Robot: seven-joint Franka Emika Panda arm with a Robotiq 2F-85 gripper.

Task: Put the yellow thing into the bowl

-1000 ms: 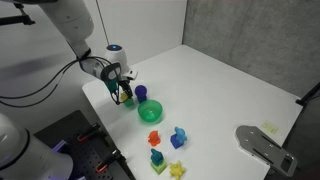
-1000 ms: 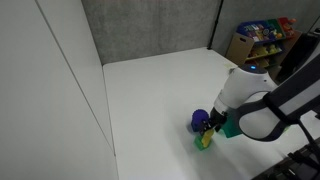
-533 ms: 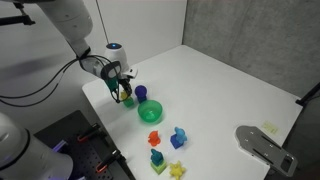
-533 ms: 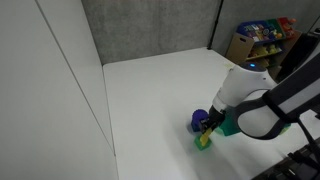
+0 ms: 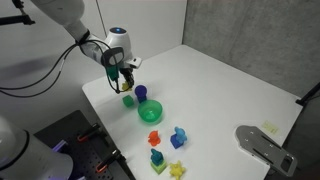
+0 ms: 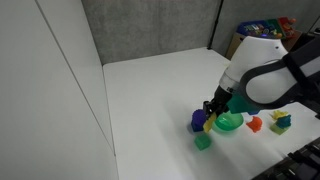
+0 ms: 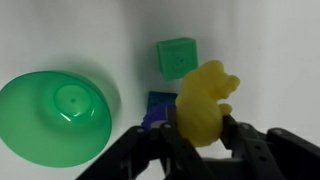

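Yellow thing (image 7: 203, 100) pinched by end effector (image 7: 205, 128) closed around it, green cube (image 7: 178, 57) and bowl (image 7: 55, 115) nearby

1. A white table (image 5: 230, 80) fills both exterior views under even light.
2. A grey textured wall (image 5: 255, 30) stands behind it in both exterior views.
3. In an exterior view a plain white panel (image 6: 50, 100) closes one side.
4. A shelf (image 6: 262, 42) of colourful packets stands in the far corner.
5. A dark surface (image 5: 70, 135) lies below the table's edge.
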